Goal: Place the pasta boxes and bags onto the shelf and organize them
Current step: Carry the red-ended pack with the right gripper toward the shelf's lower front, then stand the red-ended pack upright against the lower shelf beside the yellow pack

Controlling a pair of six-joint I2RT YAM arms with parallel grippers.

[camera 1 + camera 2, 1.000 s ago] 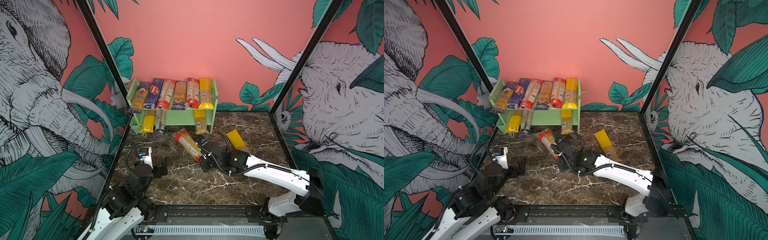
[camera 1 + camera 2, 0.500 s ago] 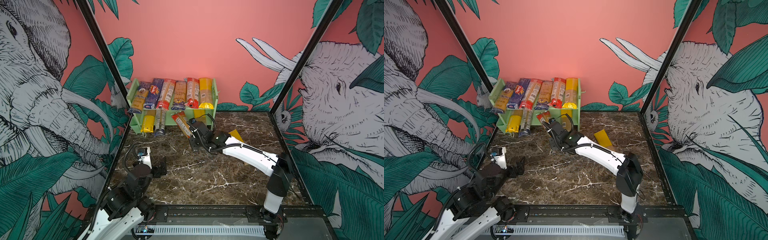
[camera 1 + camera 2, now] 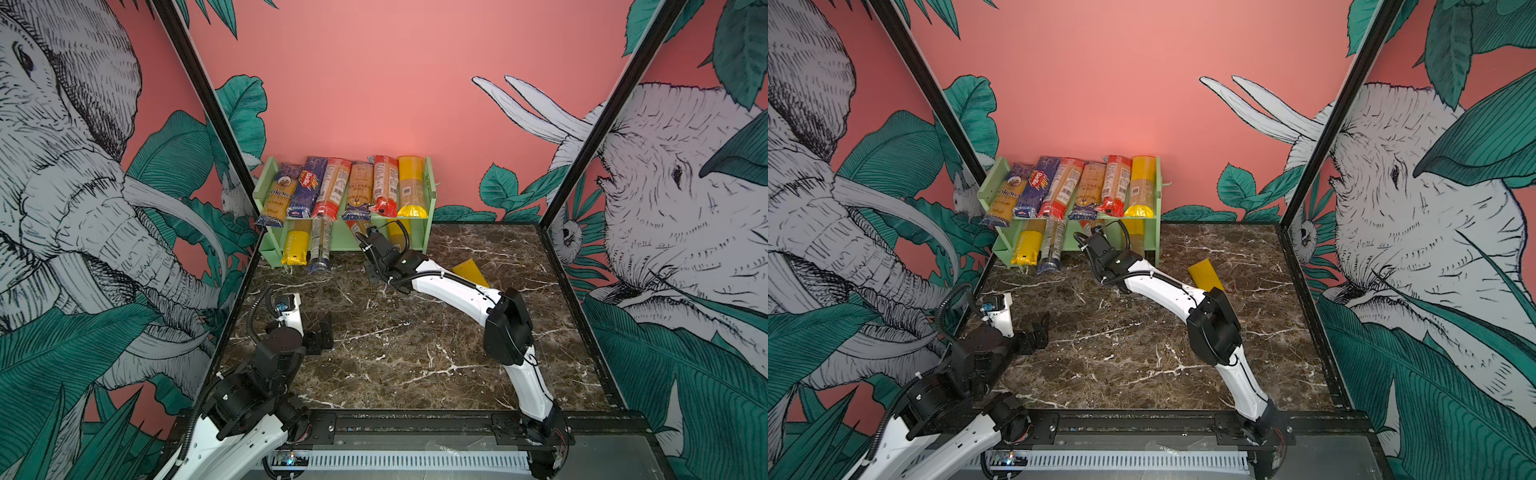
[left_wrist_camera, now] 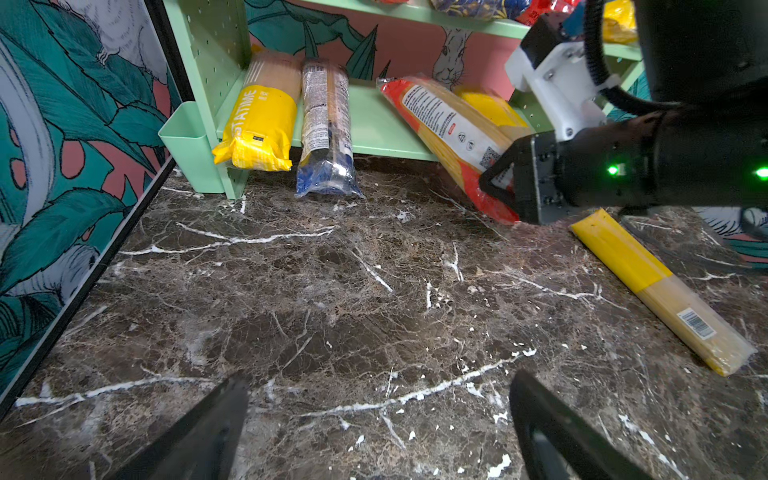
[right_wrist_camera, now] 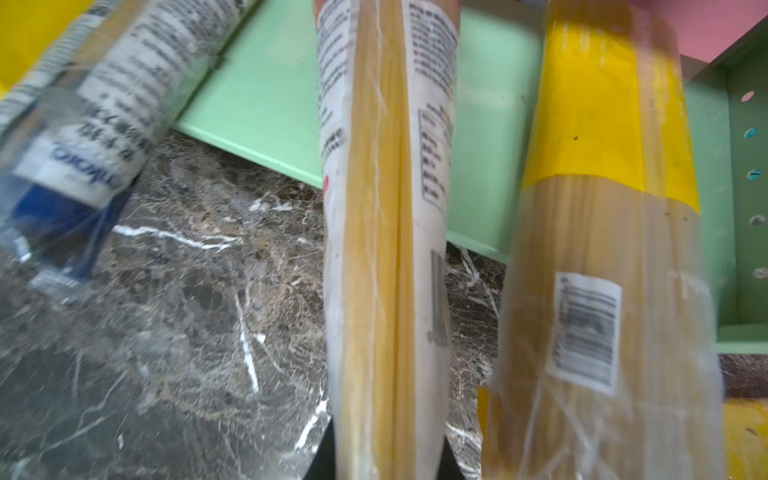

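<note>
1. The right hand [image 4: 500, 183] is clamped on a red-ended pack [image 4: 436, 120], which is tilted, with its far end inside the lower tier of the shelf [image 3: 430, 195].
2. The left hand [image 4: 374, 432] gapes wide, empty, above the tabletop [image 3: 415, 357].
3. A yellow pack [image 4: 648, 286] lies flat on the tabletop, near the shelf.

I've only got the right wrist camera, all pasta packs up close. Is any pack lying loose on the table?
Observer: Yes, one yellow-ended pack lies on the table, right of your arm.
Operator: What colour are the ends of the one I'm gripping?
Observer: Red; the right gripper is shut on a red-ended pack.
Operator: Is the left gripper free?
Observer: The left gripper is open and empty, above the table's front left.
</note>
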